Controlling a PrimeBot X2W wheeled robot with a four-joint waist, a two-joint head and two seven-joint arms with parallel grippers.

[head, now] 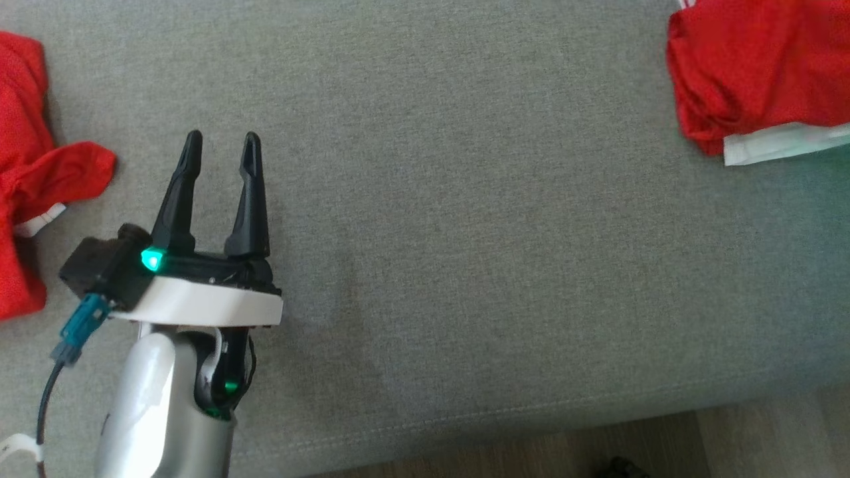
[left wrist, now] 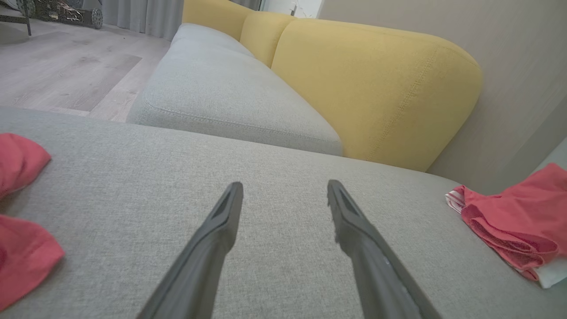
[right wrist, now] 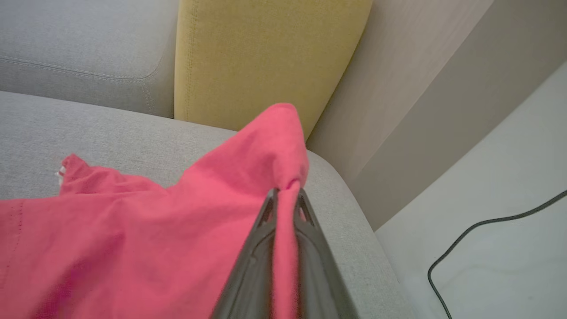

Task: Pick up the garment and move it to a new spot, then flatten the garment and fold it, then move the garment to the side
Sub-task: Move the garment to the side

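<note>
The red garment point(right wrist: 133, 230) is what I have in hand. In the right wrist view it spreads over the lower left of the frame on the grey sofa seat point(right wrist: 110, 128). One fold rises toward the bottom centre, where the right end effector point(right wrist: 286, 197) is clamped onto it, the cloth pinched between the two dark fingers. Behind it, at upper centre, I see the yellow backrest point(right wrist: 248, 57), and a black cable point(right wrist: 469, 230) curls at lower right.

In the head view, a red bundle point(head: 750, 73) with a white piece point(head: 783, 143) at its lower edge lies in the upper right corner. I cannot tell for sure whether that is the cloth I hold. A red heap point(head: 26, 186) sits at the left edge. Between them, at lower left, the left end effector point(head: 222, 139) is over bare seat with its fingers spread apart. It holds nothing, near that heap but not touching it.
</note>
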